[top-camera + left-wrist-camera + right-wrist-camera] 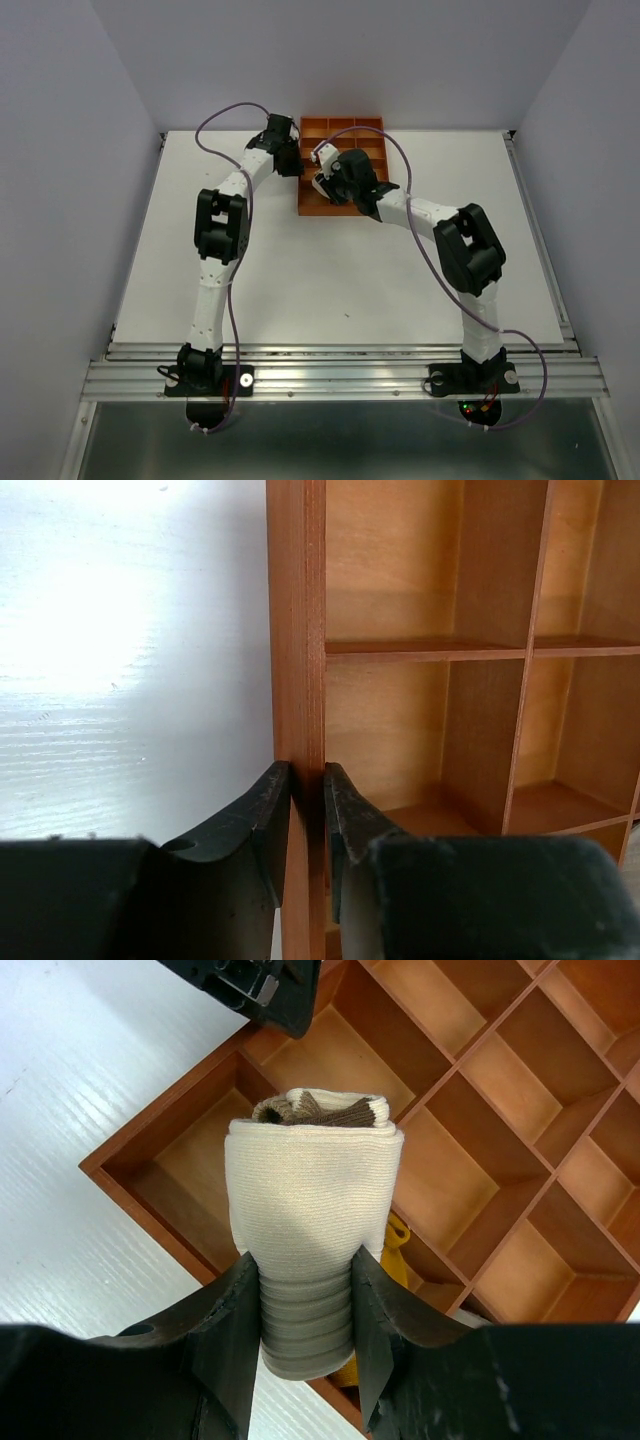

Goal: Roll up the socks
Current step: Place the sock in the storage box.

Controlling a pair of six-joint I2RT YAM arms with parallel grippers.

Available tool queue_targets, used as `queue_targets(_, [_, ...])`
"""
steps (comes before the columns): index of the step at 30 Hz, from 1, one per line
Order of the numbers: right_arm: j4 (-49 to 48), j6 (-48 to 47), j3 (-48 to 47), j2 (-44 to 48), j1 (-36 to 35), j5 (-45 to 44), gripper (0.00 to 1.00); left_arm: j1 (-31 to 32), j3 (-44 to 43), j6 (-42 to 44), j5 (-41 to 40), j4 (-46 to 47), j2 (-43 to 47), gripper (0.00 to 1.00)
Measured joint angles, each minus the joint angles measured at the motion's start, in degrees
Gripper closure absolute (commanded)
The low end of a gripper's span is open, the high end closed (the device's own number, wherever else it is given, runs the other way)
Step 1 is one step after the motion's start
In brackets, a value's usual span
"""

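**Item 1: arms, two.** You are looking at the left arm (215,240) and the right arm (468,250). Both are rising from the near edge of one white table (300,300) and both are reaching toward its far side.

**Item 2: grippers, two.**
- Your left gripper (307,780) is clamping the left outer wall of the tray. One finger is pressing on the table side of the wall and the other from inside a compartment.
- Your right gripper (305,1260) is grasping one rolled sock, with its two fingers squeezing the ribbed lower part of the roll.

**Item 3: socks, at least three in view.**
- The brown-cream-white sock (310,1180) is sitting rolled into one bundle. Cream is showing on the outside, and brown and white at its far end. The bundle is hanging between the right fingers, over the compartments beside the tray's left wall.
- The mustard sock (397,1245) is peeking out from beneath that roll, at the tray's edge. You cannot tell whether it is lying in a compartment or across the rim.

**Item 4: tray, one.** The orange tray (345,125), divided into square compartments, is lying at the far middle of the table. The arms are covering part of it, so you cannot count the compartments.
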State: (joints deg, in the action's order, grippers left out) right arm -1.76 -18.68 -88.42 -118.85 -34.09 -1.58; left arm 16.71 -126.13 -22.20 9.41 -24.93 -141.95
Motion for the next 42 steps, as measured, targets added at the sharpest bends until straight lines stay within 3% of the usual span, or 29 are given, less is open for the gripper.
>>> queue_targets(14, [0.09,-4.44,-2.71,-2.23,0.0,1.38,0.99,0.7,0.02,0.52,-2.08,0.04,0.0,0.91])
queue_targets(27, [0.13,-9.42,-6.97,-7.78,-3.45,-5.03,0.99,0.76,0.85,0.76,-2.14,1.01,0.15,0.91])
queue_targets(42, [2.82,-9.42,-9.75,-11.04,-4.76,-3.78,0.99,0.76,0.9,0.7,-2.14,1.07,0.17,0.95])
